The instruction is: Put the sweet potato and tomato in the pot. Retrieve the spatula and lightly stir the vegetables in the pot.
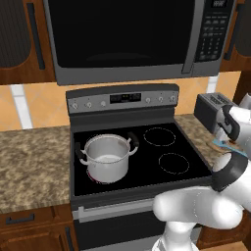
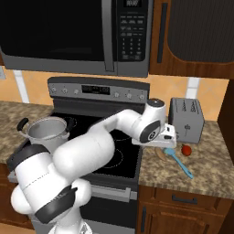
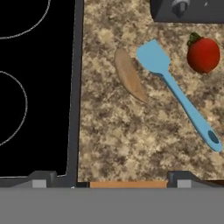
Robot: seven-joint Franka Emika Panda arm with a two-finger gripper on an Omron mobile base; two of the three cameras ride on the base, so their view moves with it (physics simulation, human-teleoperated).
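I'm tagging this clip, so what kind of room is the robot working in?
Most likely a home kitchen: a black glass-top stove with a microwave mounted above it, and a toaster on the granite counter.

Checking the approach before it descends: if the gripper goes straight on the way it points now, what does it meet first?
Most likely bare countertop, just short of the sweet potato and beside the spatula; depth is unclear.

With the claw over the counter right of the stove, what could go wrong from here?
The sweet potato lies flat with the spatula blade close beside it, so the open claw may nudge the spatula on descent. The round tomato could roll if bumped. The pot stands across the stove, a long carry.
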